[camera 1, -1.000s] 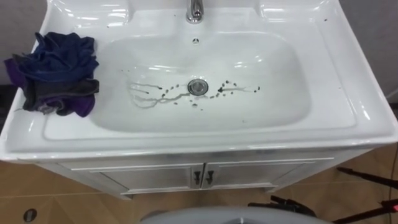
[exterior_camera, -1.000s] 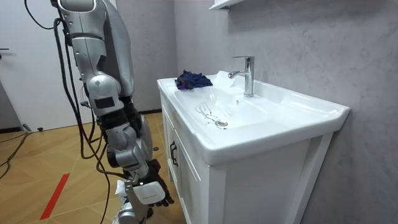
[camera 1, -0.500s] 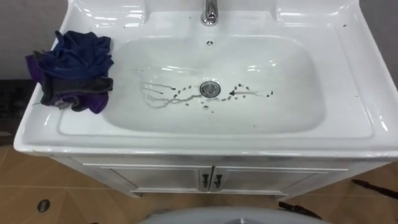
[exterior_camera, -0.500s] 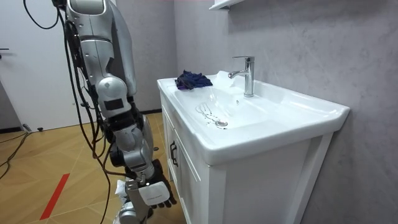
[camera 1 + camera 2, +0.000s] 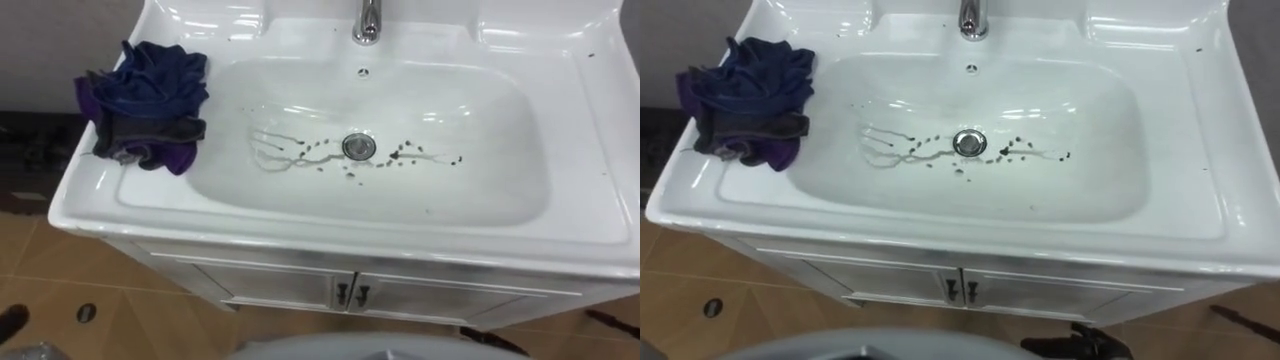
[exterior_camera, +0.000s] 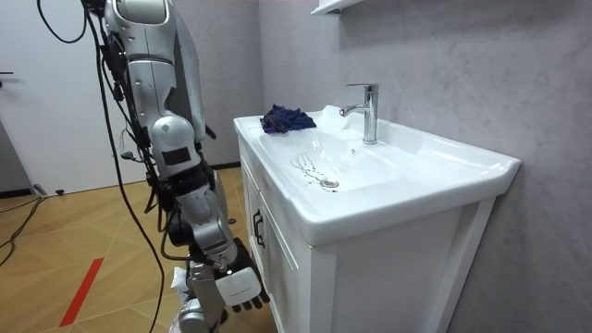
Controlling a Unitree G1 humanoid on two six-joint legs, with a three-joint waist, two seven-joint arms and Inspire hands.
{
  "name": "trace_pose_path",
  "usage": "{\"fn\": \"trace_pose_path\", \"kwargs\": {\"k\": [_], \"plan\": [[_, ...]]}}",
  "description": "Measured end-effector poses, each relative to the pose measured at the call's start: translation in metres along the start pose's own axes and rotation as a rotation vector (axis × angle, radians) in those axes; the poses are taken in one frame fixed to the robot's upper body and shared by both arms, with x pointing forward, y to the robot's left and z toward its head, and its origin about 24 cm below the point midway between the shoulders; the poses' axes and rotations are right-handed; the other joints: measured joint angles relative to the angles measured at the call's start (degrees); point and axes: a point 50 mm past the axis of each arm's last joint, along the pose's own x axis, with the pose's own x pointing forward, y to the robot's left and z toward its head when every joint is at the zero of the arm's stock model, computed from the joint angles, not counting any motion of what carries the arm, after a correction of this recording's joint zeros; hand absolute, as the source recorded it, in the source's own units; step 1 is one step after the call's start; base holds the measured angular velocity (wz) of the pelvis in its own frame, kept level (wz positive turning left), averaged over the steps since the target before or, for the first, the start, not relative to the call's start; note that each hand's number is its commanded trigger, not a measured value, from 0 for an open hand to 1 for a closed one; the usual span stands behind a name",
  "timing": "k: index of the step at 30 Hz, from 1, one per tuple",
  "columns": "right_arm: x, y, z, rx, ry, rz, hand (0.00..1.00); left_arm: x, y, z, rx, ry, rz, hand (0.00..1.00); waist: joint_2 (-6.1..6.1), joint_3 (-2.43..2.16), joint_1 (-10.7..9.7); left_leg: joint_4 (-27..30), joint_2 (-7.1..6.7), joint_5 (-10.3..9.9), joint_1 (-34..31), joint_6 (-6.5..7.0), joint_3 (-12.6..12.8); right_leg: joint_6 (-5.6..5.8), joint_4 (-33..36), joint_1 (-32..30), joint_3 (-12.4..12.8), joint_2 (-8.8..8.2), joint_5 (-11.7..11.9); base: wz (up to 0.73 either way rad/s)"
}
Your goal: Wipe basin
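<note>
From the head camera I look down on a white ceramic basin (image 5: 330, 235) set in a white vanity cabinet (image 5: 270, 288). The crumpled dark blue and purple cloth (image 5: 145, 105) lies bunched on the flat surface at the basin's left rim, with its lower edge hanging just over the slope of the bowl. Nothing is holding it.

A chrome tap (image 5: 367, 22) stands at the back edge, in line with the round chrome drain (image 5: 359, 146) at the bottom of the bowl. Dark specks and thin smeared streaks (image 5: 290, 155) lie on both sides of the drain, the streaks to its left and a line of spots to its right. Below the rim, the two cabinet doors meet at a pair of small dark handles (image 5: 351, 295).

In the room view the robot stands on the wooden floor (image 6: 83, 231), close to the front of the cabinet. Its right robot hand (image 6: 239, 283) hangs low beside the cabinet door, well below the rim and apart from the cloth. It carries nothing that I can see, and I cannot tell how far open it is.
</note>
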Motion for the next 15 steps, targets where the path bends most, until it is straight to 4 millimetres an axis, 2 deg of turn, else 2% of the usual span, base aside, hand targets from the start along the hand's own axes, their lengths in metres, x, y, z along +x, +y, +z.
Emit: {"fn": "trace_pose_path", "kwargs": {"k": [9, 13, 15], "plan": [[-0.001, -0.002, 0.0, -0.012, -0.03, -0.021, 0.0, -0.017, -0.013, 0.07, -0.151, -0.325, -0.045, 0.0, 0.7, 0.05, -0.36, 0.01, -0.26, 0.07, 0.85, 0.12, -0.36, 0.01, -0.15, 0.87, 0.23, -0.2, 0.0, -0.01], [-0.001, -0.004, 0.001, -0.012, -0.037, -0.032, 0.0, -0.024, -0.017, 0.088, -0.204, -0.397, -0.067, 0.0, 1.38, 0.33, -0.99, -0.28, -0.31, 0.08, 1.32, 0.14, -0.37, 0.03, -0.11, 0.91, 0.47, -0.19, -0.02, -0.01], [-0.001, -0.005, 0.0, -0.009, -0.039, -0.036, 0.0, -0.028, -0.017, 0.097, -0.242, -0.428, -0.073, 0.0, 1.48, 0.48, -1.93, -0.53, -0.37, 0.13, 1.34, 0.22, -0.46, 0.04, -0.1, 1.12, 0.47, -0.19, -0.02, 0.0]]}}
